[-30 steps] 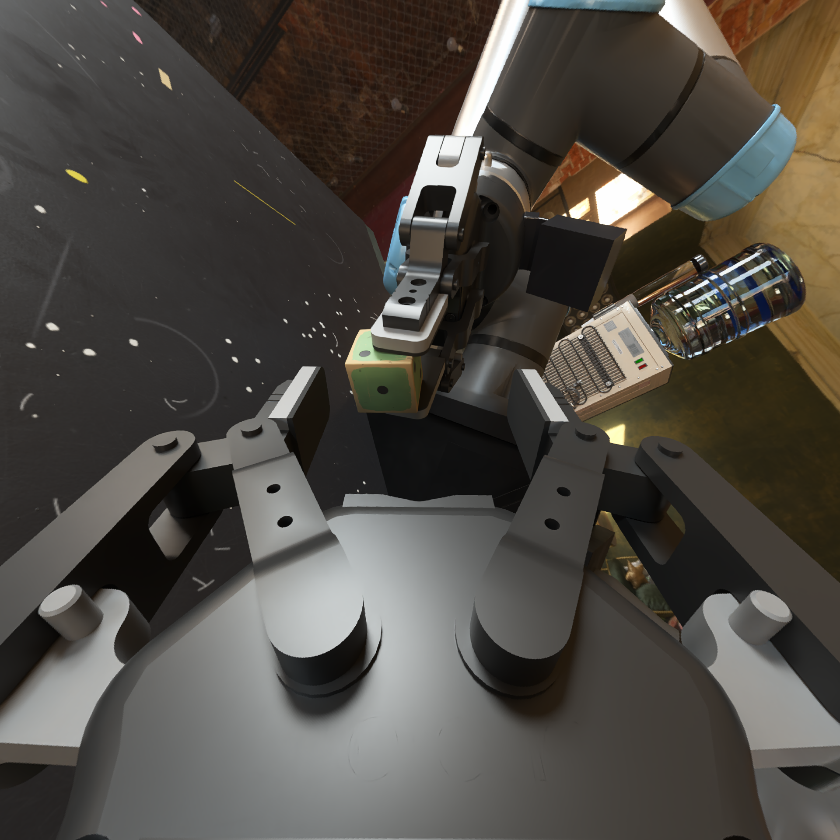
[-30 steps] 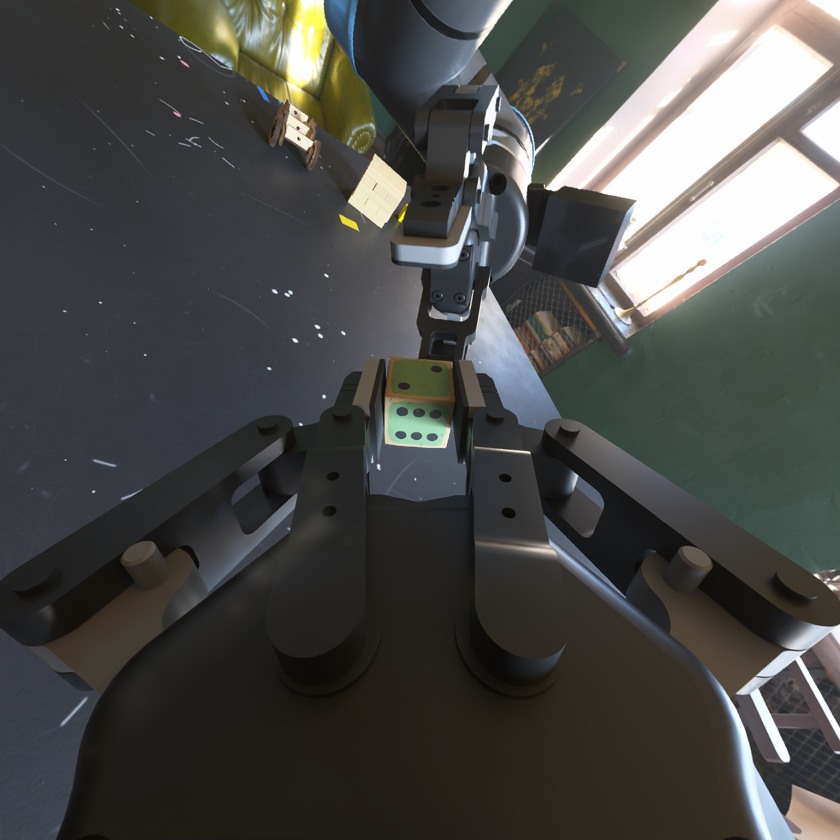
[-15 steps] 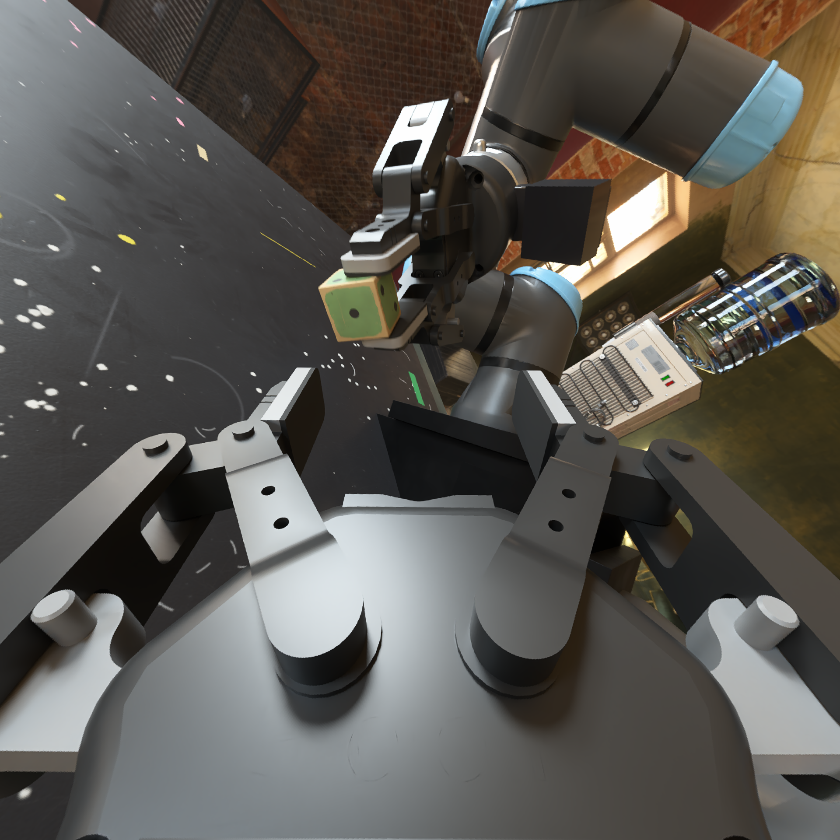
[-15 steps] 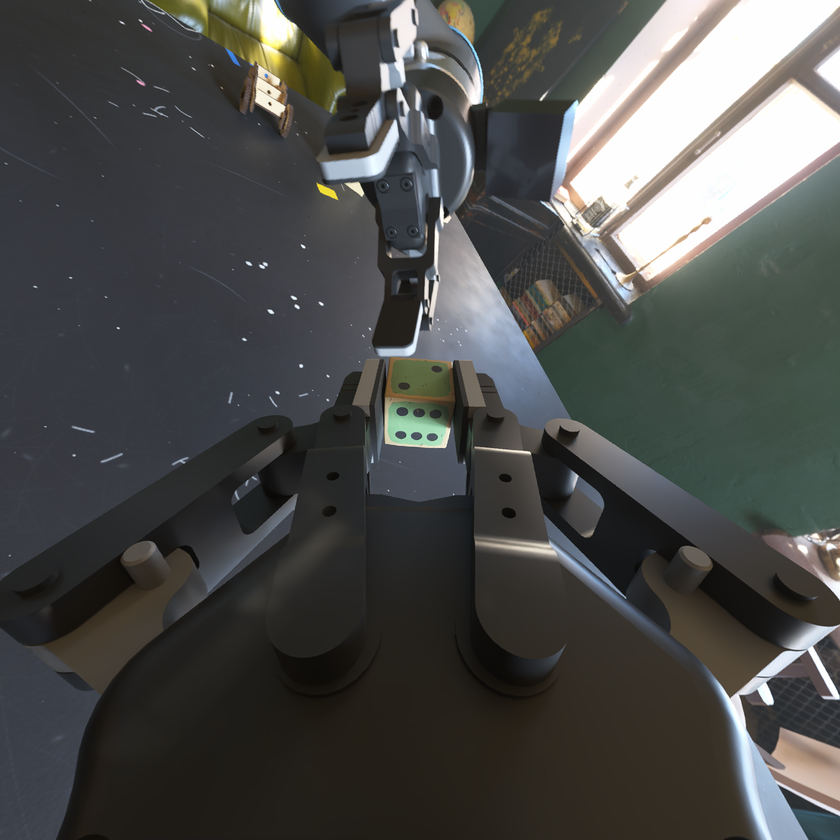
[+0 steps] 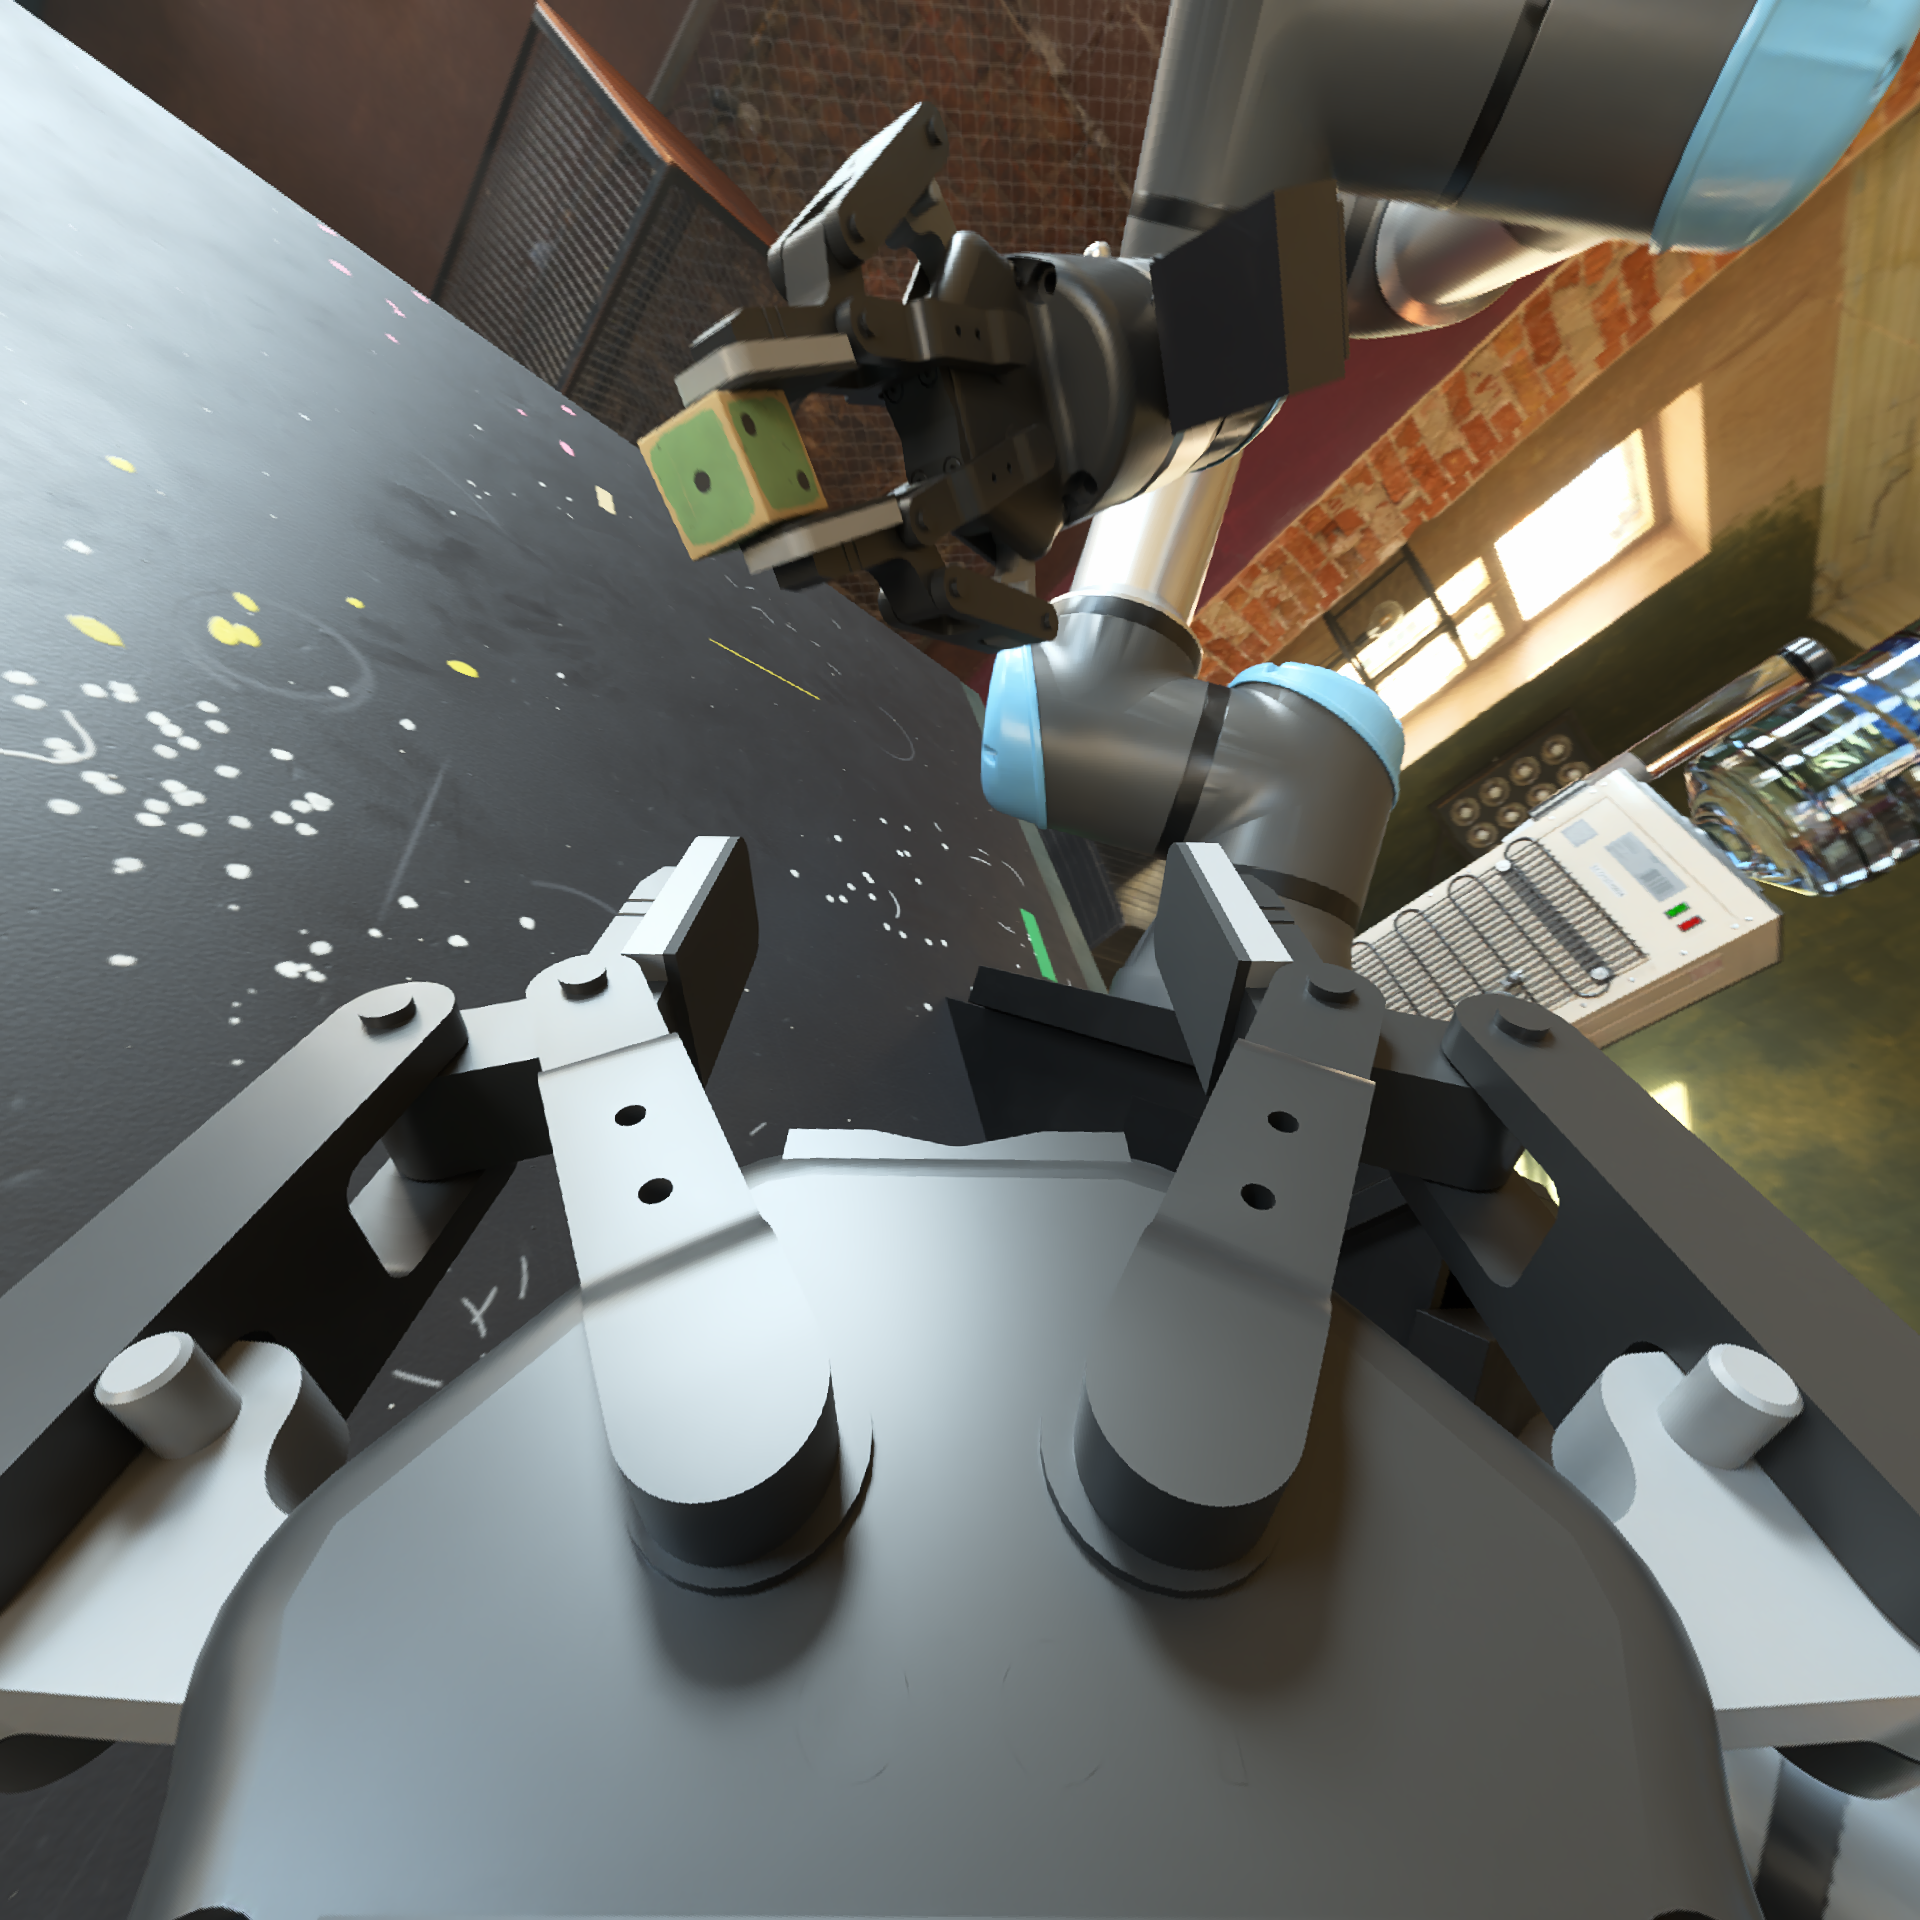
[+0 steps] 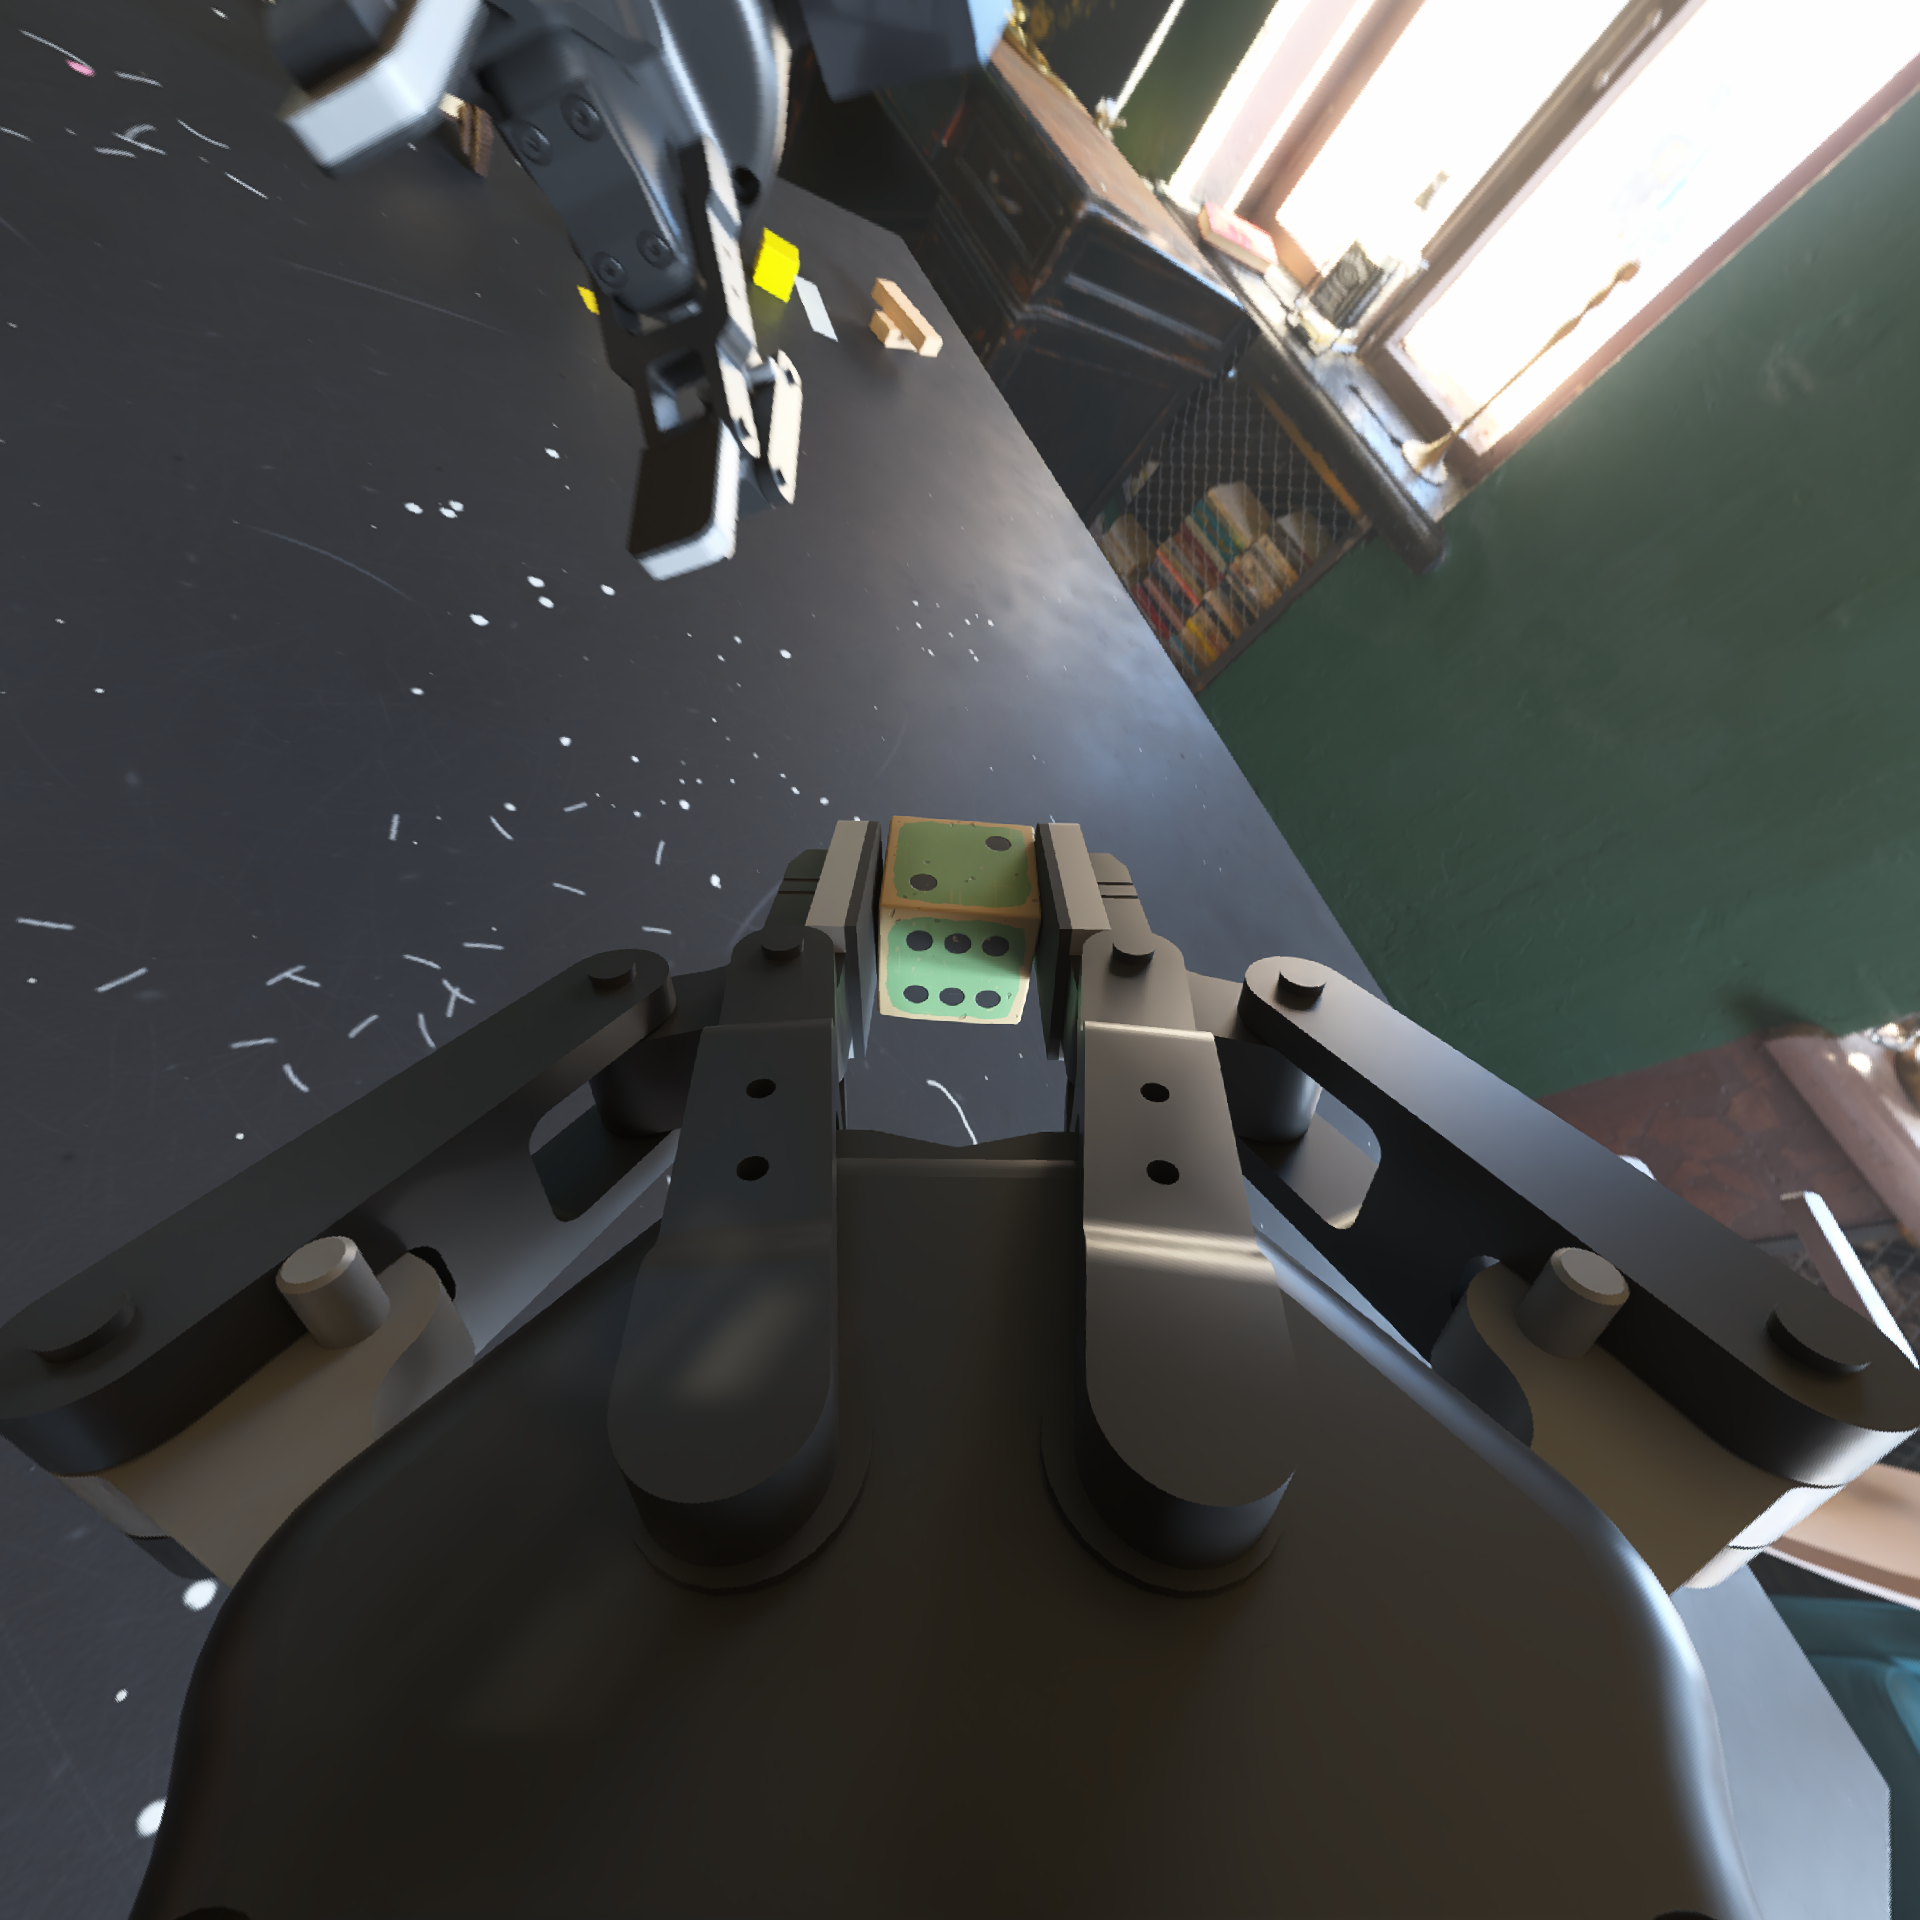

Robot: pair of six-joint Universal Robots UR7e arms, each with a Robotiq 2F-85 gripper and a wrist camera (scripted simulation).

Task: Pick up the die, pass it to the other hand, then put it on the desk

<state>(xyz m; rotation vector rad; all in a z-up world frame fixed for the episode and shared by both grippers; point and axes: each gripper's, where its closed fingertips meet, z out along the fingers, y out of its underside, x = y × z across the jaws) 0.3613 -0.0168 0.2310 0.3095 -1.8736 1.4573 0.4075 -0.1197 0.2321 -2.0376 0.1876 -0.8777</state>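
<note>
The die (image 6: 958, 920) is green with black pips and tan edges. My right gripper (image 6: 958, 878) is shut on it and holds it above the dark desk (image 6: 312, 644). In the left wrist view the die (image 5: 732, 480) sits between the right gripper's pads, up and to the left, above the desk (image 5: 260, 727). My left gripper (image 5: 961, 935) is open and empty, well apart from the die. It also shows in the right wrist view as open fingers (image 6: 686, 509) at the upper left.
A yellow block (image 6: 774, 265), a white card (image 6: 816, 310) and a small wooden piece (image 6: 906, 324) lie at the desk's far end. The desk edge runs diagonally on the right. A white appliance (image 5: 1558, 914) and a water bottle (image 5: 1808, 769) are off the desk.
The two grippers have drawn apart. The right gripper carried the die up and left in the left wrist view. The left gripper stays open and has shifted to the upper left in the right wrist view.
</note>
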